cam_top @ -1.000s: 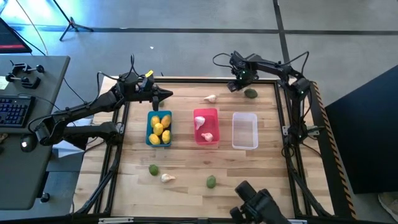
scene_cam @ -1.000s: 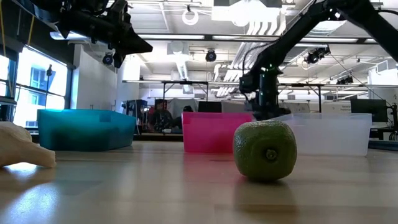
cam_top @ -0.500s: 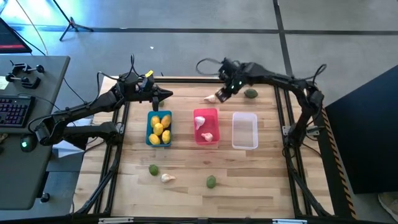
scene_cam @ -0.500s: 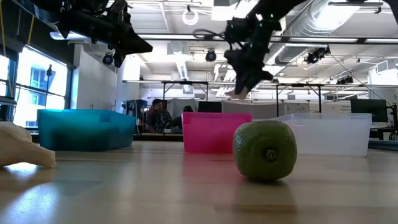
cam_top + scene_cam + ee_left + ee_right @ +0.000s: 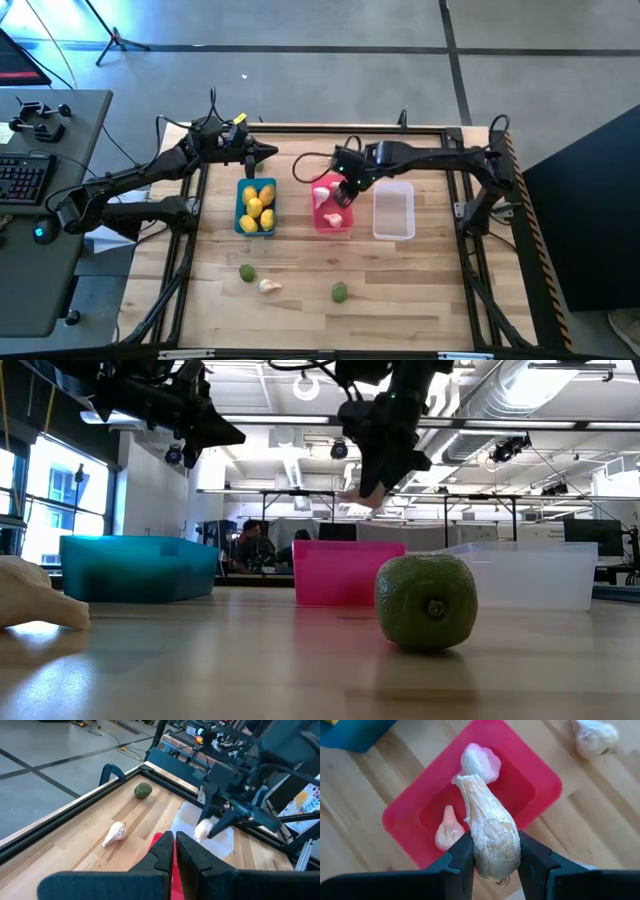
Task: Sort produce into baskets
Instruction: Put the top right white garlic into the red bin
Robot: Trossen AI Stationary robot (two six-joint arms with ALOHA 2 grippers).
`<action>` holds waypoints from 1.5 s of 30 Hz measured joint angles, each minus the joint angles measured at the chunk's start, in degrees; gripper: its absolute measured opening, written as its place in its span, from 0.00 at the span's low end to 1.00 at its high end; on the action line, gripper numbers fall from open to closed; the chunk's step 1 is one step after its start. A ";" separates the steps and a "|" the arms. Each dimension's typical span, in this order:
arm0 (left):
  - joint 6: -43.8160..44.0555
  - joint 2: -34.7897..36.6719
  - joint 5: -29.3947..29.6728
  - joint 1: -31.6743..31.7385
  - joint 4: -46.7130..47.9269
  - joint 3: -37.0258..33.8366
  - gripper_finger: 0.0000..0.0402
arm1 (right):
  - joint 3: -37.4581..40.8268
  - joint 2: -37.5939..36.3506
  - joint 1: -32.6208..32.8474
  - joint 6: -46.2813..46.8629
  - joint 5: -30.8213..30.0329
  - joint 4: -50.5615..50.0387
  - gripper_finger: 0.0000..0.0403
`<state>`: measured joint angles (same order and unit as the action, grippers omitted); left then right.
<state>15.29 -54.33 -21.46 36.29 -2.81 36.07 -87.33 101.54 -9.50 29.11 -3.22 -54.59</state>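
Garlic (image 5: 487, 837) is pinched between the right gripper's (image 5: 495, 852) fingers, held in the air over the pink basket (image 5: 331, 204) where two bulbs already lie, apparently for dropping there, while the left gripper (image 5: 262, 153) is kept closed and empty beyond the blue basket (image 5: 256, 207).

The right end effector (image 5: 492, 862) grips a white garlic bulb (image 5: 487, 832) between its two dark fingers (image 5: 462, 857), the pointed end aimed forward over the pink-red basket (image 5: 540, 785). Inside the basket lie two more bulbs: one pale and rounded (image 5: 479, 762), one pinkish (image 5: 449, 827). Another garlic bulb (image 5: 594, 736) rests on the wooden bench (image 5: 360, 780), well apart from the basket. A blue basket's corner (image 5: 350, 732) shows at the edge.
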 joint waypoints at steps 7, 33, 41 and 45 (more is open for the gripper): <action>-0.46 0.00 0.02 -0.54 0.00 0.00 0.02 | 0.09 5.86 1.05 -1.12 2.02 3.88 0.26; 3.19 -3.38 11.41 6.07 20.25 0.05 0.02 | 0.09 10.75 1.05 -6.17 5.22 7.32 0.26; 2.81 -10.90 7.76 11.91 20.56 0.04 0.02 | 0.09 10.78 1.03 -7.12 5.20 7.41 0.38; 1.09 -13.12 10.38 13.28 20.45 0.04 0.05 | 0.09 11.97 0.88 -8.22 5.20 8.42 0.43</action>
<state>16.38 -67.44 -11.07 49.57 17.64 36.12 -87.24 113.51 -8.62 20.89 1.98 -46.17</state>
